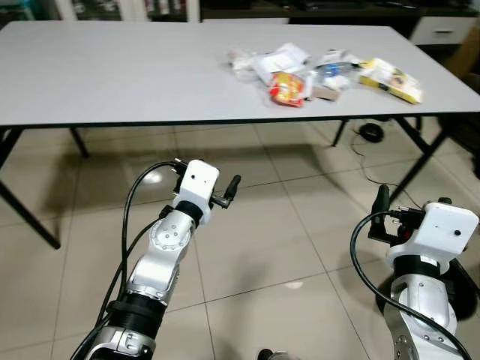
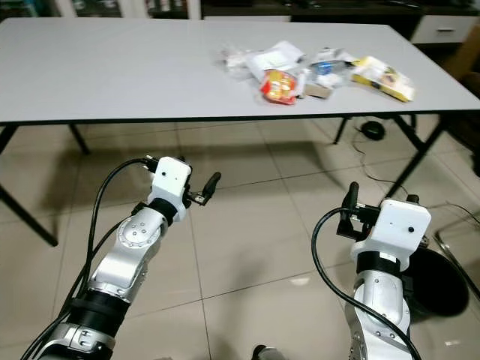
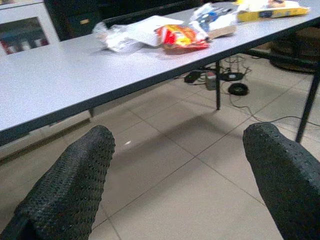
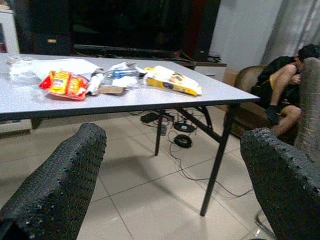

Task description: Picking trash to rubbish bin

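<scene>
Here, table: a wide pale grey rectangular table (image 1: 112,75) on thin black angled legs; its near edge runs straight across ahead of both arms, with bare beige tiled floor (image 1: 270,247) under and before it
Trash: a loose heap of wrappers on the table's far right part, set back from the near edge; a red and orange crinkled snack packet (image 1: 287,88) lies nearest that edge, white plastic wrappers (image 1: 270,58) behind it, a yellow flat packet (image 1: 390,79) toward the table's right end
Left gripper: the left gripper (image 3: 180,185) is held over the floor, short of the table's near edge and a little higher than its top; fingers spread wide, nothing between them; the heap lies well apart, ahead and to its right
Right gripper: the right gripper (image 4: 172,187) is likewise higher than the table top, fingers wide apart and empty; the heap is well apart, on the table ahead
Beyond table's right end: a person sits on a brown sofa (image 4: 247,95); black cables (image 4: 175,135) lie on the floor under the table
</scene>
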`<state>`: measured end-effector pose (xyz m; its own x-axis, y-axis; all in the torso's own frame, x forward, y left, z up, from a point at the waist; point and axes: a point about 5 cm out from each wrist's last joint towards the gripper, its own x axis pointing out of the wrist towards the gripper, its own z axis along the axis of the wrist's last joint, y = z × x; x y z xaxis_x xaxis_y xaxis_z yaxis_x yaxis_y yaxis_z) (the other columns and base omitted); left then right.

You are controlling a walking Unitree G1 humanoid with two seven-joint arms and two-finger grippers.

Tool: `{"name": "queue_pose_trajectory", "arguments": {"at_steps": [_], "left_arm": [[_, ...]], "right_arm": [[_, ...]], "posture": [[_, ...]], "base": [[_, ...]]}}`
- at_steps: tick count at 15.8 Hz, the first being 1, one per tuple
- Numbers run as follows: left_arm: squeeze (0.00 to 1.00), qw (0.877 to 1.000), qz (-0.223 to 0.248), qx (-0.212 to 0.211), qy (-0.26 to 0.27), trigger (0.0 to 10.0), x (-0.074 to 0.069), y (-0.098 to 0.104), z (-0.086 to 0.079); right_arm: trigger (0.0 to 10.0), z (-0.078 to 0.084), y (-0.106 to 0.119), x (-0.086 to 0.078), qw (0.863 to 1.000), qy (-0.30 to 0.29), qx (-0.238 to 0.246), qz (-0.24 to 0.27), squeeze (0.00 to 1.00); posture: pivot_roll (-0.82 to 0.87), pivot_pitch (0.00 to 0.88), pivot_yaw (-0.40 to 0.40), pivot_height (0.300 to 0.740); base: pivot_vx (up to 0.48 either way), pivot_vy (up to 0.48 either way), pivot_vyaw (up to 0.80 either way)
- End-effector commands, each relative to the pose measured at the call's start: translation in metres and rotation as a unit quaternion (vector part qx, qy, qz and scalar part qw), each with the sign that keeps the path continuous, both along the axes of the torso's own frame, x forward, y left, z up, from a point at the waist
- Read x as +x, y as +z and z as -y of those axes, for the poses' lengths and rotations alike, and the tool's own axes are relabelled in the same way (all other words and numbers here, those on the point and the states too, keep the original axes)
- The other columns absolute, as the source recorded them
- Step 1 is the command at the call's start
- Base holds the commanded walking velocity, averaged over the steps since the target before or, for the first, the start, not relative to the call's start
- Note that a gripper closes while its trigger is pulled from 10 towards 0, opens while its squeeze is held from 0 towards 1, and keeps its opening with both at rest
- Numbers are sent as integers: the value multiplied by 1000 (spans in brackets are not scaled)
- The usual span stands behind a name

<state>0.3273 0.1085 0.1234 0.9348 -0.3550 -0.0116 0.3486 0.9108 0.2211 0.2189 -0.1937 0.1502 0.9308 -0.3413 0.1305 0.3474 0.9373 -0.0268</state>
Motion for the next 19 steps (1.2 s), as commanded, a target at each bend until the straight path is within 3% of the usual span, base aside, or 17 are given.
{"name": "queue_pose_trajectory", "arguments": {"at_steps": [1,5,8,10,12,15,19], "left_arm": [[0,1000,6,0,-1,10000,2,1,3],[0,1000,15,-1,1,10000,4,5,5],[0,999,30,3,34,10000,5,8,-7],[0,994,34,33,100,10000,0,0,-51],[0,991,29,54,117,10000,-4,-6,-65],[0,990,40,56,121,10000,-6,-3,-67],[0,990,87,37,108,10000,-3,16,-45]], "right_arm": [[10000,1,-2,-4,1000,-6,-7,-5,0],[10000,-3,-3,-5,1000,-3,-11,-12,0],[10000,-2,-4,-6,1000,-6,1,-10,0],[10000,0,-4,-6,1000,-3,-4,-11,0],[10000,-1,-4,-5,1000,1,-5,-13,0],[10000,-3,-6,-3,1000,9,-6,-16,0],[10000,-6,-3,-1,1000,23,-9,-11,0]], "posture": [[95,53,-34,740],[93,67,-30,740],[95,69,-29,740],[96,71,-30,740],[96,71,-30,740],[96,71,-30,740],[108,77,-38,740]], "base": [[0,0,0],[0,0,0],[0,0,0],[0,0,0],[0,0,0],[0,0,0],[0,0,0]]}}
